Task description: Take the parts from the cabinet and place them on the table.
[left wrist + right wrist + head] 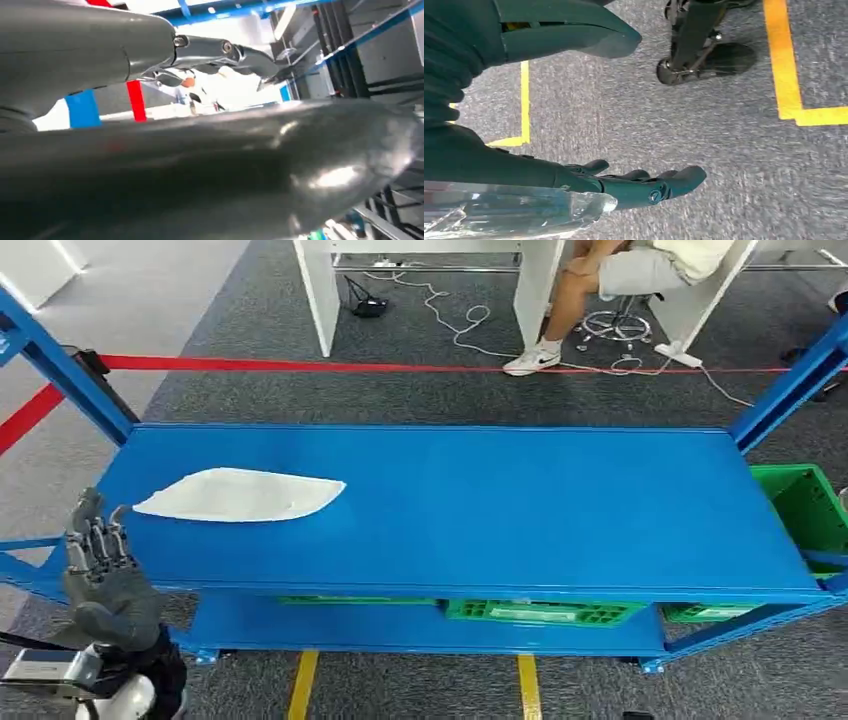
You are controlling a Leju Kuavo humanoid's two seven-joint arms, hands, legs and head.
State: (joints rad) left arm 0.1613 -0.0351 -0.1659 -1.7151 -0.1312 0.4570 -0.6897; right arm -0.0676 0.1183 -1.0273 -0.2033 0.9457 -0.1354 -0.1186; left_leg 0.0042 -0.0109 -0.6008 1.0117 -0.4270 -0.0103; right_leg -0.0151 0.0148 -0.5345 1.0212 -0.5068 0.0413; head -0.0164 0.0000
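Head view: a blue shelf rack [520, 510] spans the frame. On its top shelf, toward the left end, lies a flat white part [240, 495], pointed at one end, resting flush on the shelf. The left hand [100, 560] is raised at the rack's front left corner, near the part but apart from it, fingers [92, 530] spread upward and holding nothing. Green crates [545, 612] sit on the lower shelf, and another green crate [808, 505] stands beside the rack's right end. Beyond the rack runs a red tape [400, 366], and behind it a seated person [610, 285].

Left wrist view: the left hand's thumb [210, 170] is blurred across the frame; the darker fingers above it reach out with nothing between them.

Right wrist view: the right hand [624, 185] hangs over grey carpet [724, 150] with yellow lines [781, 60], fingers extended and empty.

The part looks thin, light and perhaps bendable; whether it is stiff I cannot tell. Lying flat, it offers little edge, so the pointed end nearest the left hand seems the best hold, perhaps after sliding it to the rack's front lip.
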